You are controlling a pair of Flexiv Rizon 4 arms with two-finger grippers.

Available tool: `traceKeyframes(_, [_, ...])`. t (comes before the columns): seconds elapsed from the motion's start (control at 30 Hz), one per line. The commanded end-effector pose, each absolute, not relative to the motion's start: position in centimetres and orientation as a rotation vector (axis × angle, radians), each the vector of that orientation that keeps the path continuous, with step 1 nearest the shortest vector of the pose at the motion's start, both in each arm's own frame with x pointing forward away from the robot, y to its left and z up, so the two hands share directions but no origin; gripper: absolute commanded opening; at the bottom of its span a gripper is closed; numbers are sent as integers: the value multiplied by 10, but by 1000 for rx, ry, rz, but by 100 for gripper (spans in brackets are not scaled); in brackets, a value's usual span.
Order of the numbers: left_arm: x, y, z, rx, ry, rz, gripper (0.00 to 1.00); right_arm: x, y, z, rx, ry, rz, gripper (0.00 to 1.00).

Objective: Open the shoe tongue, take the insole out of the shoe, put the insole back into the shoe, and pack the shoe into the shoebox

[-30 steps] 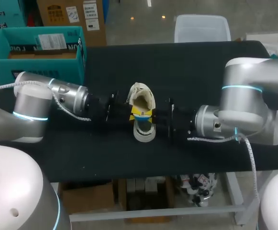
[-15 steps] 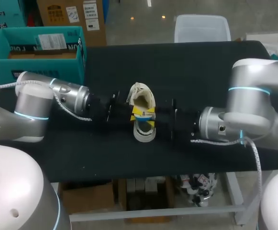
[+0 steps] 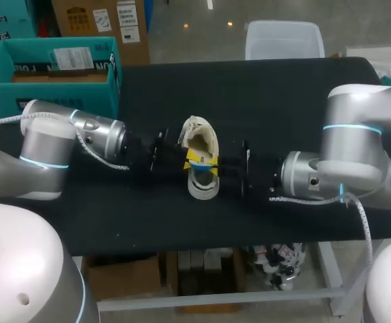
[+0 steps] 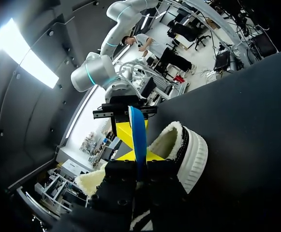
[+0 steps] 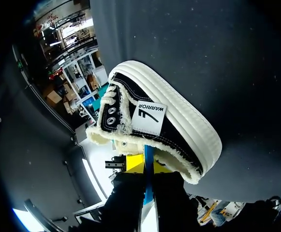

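A black shoe (image 3: pixel 200 151) with a white sole and fleece lining lies in the middle of the table, its side shown in the right wrist view (image 5: pixel 164 121). My left gripper (image 3: pixel 187 160) and right gripper (image 3: pixel 214 167) meet over its opening from opposite sides. A thin blue insole (image 4: pixel 139 135) stands edge-on between the left gripper's (image 4: pixel 141 157) fingers, which are shut on it. The same blue insole (image 5: pixel 148 159) runs between the right gripper's (image 5: pixel 148 169) fingers, also shut on it. The teal shoebox (image 3: pixel 54 74) stands open at the back left.
The black tabletop (image 3: pixel 276 101) lies bare behind and to the right of the shoe. My left arm's elbow (image 3: pixel 44 158) lies just in front of the shoebox. The table's front edge (image 3: pixel 202 245) runs close below the shoe.
My right arm has drifted a little to the right and its wrist has drawn back slightly. The shoe, the insole and my left arm stay where they were.
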State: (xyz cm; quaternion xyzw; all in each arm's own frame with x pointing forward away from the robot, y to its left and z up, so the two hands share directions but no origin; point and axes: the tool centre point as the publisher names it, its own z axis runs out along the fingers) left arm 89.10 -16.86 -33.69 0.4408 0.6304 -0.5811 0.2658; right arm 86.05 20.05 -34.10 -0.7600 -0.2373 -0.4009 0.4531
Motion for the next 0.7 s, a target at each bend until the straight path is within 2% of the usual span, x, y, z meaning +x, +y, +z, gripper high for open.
traceKeyframes(0.03, [881,-166,-328,1186,1687,-1582,40,863,203,-342,-1887,-587,-986,0])
traceKeyframes(0.07, [878,-165,-326,1187,1679,-1592,32,863,203,-342,-1888,-587,-986,0])
traceKeyframes(0.1, [877,-165,-325,1187,1676,-1595,18,863,202,-342,-1889,-586,-987,0])
traceKeyframes(0.13, [875,-164,-324,1193,1671,-1598,0,863,202,-342,-1891,-585,-988,0])
traceKeyframes(0.7, [896,-172,-344,1208,1710,-1596,0,883,207,-353,-1933,-558,-953,0])
